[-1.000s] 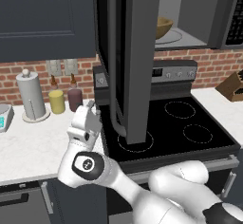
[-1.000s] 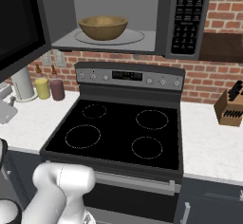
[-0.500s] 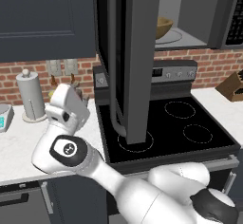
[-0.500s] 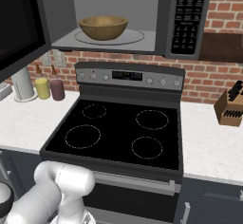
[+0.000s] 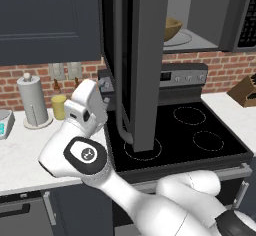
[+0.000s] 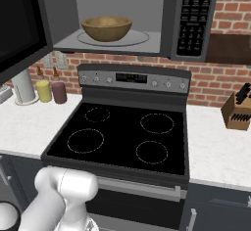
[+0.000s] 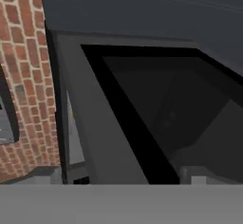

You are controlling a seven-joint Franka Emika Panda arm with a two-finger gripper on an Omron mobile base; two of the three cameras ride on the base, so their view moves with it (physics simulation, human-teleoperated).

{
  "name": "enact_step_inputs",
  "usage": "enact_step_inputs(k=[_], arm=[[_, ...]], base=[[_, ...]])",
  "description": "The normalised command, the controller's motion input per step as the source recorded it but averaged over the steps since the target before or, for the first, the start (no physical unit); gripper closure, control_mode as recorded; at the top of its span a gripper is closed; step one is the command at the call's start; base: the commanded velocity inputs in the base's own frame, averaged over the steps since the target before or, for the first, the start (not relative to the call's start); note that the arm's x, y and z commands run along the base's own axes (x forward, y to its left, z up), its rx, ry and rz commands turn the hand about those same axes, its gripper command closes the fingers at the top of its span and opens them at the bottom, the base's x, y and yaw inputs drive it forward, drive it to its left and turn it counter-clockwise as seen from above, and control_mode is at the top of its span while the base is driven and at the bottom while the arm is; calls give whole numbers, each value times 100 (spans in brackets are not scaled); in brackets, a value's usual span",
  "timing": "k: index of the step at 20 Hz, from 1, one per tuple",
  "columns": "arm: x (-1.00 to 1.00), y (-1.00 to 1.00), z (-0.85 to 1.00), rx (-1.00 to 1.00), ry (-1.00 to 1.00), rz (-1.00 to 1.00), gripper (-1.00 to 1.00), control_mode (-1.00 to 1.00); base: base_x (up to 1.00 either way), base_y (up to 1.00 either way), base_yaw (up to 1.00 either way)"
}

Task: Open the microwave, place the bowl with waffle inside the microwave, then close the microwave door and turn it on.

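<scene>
The microwave (image 6: pixel 170 19) hangs above the stove with its microwave door (image 5: pixel 146 55) swung wide open toward me. Its curved handle bar (image 5: pixel 120 125) runs down the door's left side. The brown wooden bowl (image 6: pixel 106 28) sits on the round plate inside the light grey cavity, also seen as the bowl (image 5: pixel 172 29) past the door's edge. The waffle is hidden below the bowl's rim. My gripper (image 5: pixel 104 86) is open and empty, just left of the door's outer face, beside the handle. The door's black window (image 7: pixel 166 104) is close in the hand view.
The black stove (image 6: pixel 122 142) lies under the microwave. A paper towel roll (image 5: pixel 32 100), a yellow jar (image 6: pixel 43 90) and a maroon jar (image 6: pixel 59 92) stand on the left counter. A knife block (image 6: pixel 237 111) is on the right counter. A dark cabinet (image 5: pixel 45 20) hangs at upper left.
My hand swung left, then came back right and rose toward the outer face of the open door. The door and the bowl have not moved.
</scene>
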Motion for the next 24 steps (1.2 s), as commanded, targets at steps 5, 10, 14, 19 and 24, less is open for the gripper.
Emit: enact_step_inputs(k=[5, 10, 14, 19, 24], arm=[[-29, -75, 38, 13, 0, -2, -100, -100], [-27, -88, 33, 9, -2, 0, -100, -100], [-22, -97, 22, 11, -4, 0, -100, -100], [-3, -99, 19, 13, 0, 1, -100, -100], [0, -91, 28, 13, 1, 10, -100, -100]], base=[[0, 0, 0], [0, 0, 0], [0, 0, 0], [0, 0, 0], [0, 0, 0]])
